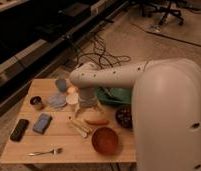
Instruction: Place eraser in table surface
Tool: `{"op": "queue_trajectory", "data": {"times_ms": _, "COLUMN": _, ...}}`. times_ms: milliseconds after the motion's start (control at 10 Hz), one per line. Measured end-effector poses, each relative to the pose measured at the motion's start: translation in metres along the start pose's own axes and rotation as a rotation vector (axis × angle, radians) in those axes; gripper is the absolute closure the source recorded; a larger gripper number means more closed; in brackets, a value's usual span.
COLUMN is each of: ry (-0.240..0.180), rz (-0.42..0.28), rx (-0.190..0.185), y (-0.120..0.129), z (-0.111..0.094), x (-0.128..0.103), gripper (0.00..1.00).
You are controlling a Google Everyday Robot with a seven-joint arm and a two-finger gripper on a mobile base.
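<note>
The black eraser (19, 129) lies flat on the table surface (69, 145), near its left edge. My gripper (88, 105) hangs from the white arm's wrist over the middle of the table, pointing down, well to the right of the eraser. Its fingers look spread, and nothing shows between them. The arm's wide white body fills the right side of the view and hides the table's right part.
A blue-grey pad (42, 122) lies just right of the eraser. A small can (37, 102), a blue cup (61, 84), a pale cloth (57, 101), a green tray (116, 95), a dark bowl (124, 116), a red-brown bowl (105, 140), a fork (44, 151) and pale sticks (79, 126) are also on the table. Cables cross the floor behind.
</note>
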Motion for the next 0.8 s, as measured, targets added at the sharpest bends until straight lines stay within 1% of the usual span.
{"op": "queue_trajectory", "data": {"times_ms": 100, "ry": -0.001, "rz": -0.012, "rx": 0.001, "y": 0.002, "z": -0.002, "x": 0.001, "gripper": 0.2}}
{"op": "queue_trajectory", "data": {"times_ms": 200, "ry": -0.006, "rz": -0.044, "rx": 0.001, "y": 0.011, "z": -0.007, "x": 0.003, "gripper": 0.2}}
{"op": "queue_trajectory", "data": {"times_ms": 300, "ry": -0.01, "rz": -0.084, "rx": 0.0, "y": 0.027, "z": -0.012, "x": 0.006, "gripper": 0.2}}
{"op": "queue_trajectory", "data": {"times_ms": 400, "ry": -0.015, "rz": -0.131, "rx": 0.001, "y": 0.05, "z": -0.019, "x": 0.012, "gripper": 0.2}}
{"op": "queue_trajectory", "data": {"times_ms": 600, "ry": -0.022, "rz": -0.229, "rx": 0.006, "y": 0.098, "z": -0.028, "x": 0.032, "gripper": 0.2}}
{"op": "queue_trajectory", "data": {"times_ms": 800, "ry": -0.027, "rz": -0.304, "rx": 0.013, "y": 0.133, "z": -0.033, "x": 0.042, "gripper": 0.2}}
